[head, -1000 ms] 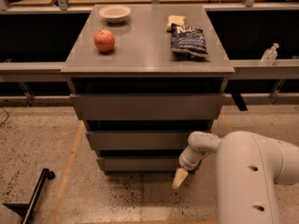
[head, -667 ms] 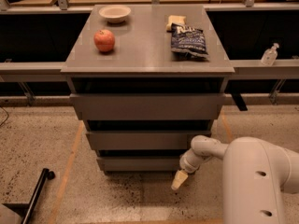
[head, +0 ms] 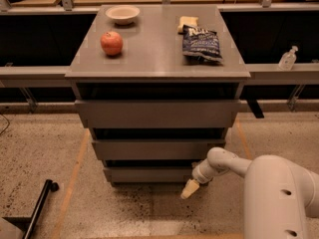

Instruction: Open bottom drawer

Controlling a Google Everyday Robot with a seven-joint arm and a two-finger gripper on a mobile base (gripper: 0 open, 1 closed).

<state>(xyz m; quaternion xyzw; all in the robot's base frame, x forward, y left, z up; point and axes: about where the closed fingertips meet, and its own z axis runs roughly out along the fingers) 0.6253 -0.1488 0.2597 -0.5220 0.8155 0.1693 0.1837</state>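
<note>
The bottom drawer (head: pixel 149 174) is the lowest and narrowest grey flat front of the cabinet, just above the floor, and looks closed. My gripper (head: pixel 190 188) hangs from the white arm at the drawer's lower right corner, just in front of it and close to the floor. Its cream-coloured fingertips (head: pixel 188 190) point down and to the left. I cannot tell whether they touch the drawer.
Above it are the mid-sized drawer front (head: pixel 158 149) and the tallest one (head: pixel 157 113). On the cabinet top (head: pixel 149 54) lie a red apple (head: pixel 111 43), a white bowl (head: pixel 122 14), a dark chip bag (head: pixel 201 42) and a yellowish item (head: pixel 186 22). A black pole (head: pixel 39 207) lies on the speckled floor at the left.
My arm's wrist has shifted slightly to the right and the gripper has stayed near the bottom drawer's right corner. The drawer fronts look unmoved.
</note>
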